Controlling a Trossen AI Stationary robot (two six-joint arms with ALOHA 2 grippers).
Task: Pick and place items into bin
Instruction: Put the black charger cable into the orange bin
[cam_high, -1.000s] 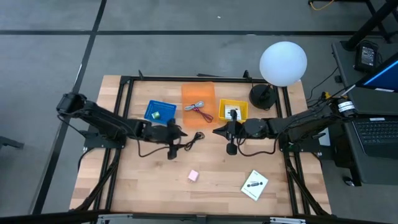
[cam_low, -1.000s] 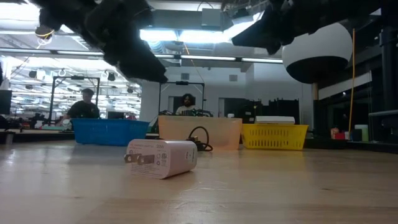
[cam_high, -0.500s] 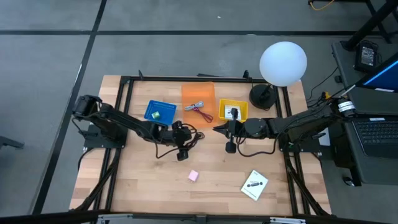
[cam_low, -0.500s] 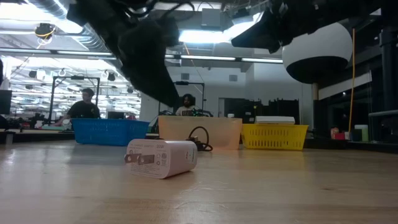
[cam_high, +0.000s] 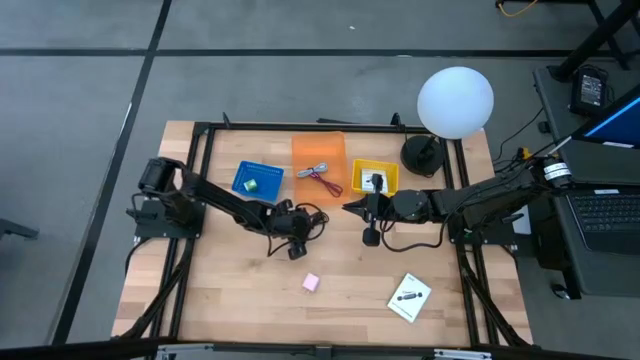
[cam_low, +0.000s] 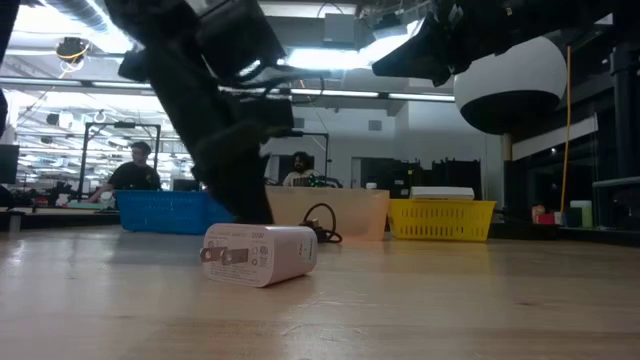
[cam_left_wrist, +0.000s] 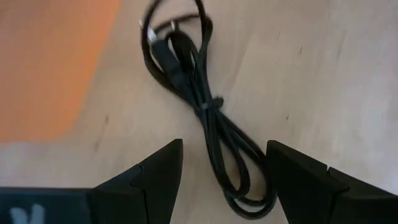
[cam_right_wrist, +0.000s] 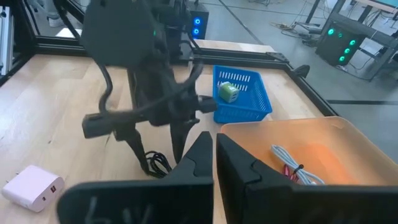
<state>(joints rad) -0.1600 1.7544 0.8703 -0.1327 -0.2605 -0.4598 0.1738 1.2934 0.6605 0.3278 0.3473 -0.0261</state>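
A black cable, bundled in loops, lies flat on the wooden table just in front of the orange bin. It also shows in the high view and the low view. My left gripper is open and low over the cable. Its fingers stand on either side of the bundle's near loop, and I see no touch. My right gripper is shut and empty, hovering near the yellow bin. A pink charger and a white card lie on the table nearer the front.
A blue bin holds a green piece. The orange bin holds a grey and a reddish cable. A white globe lamp stands at the back right. A black frame borders the table. People sit in the room behind.
My left gripper has moved toward the table's right edge and down, and now stands over the black cable. The cable, the charger and the card have stayed where they were.
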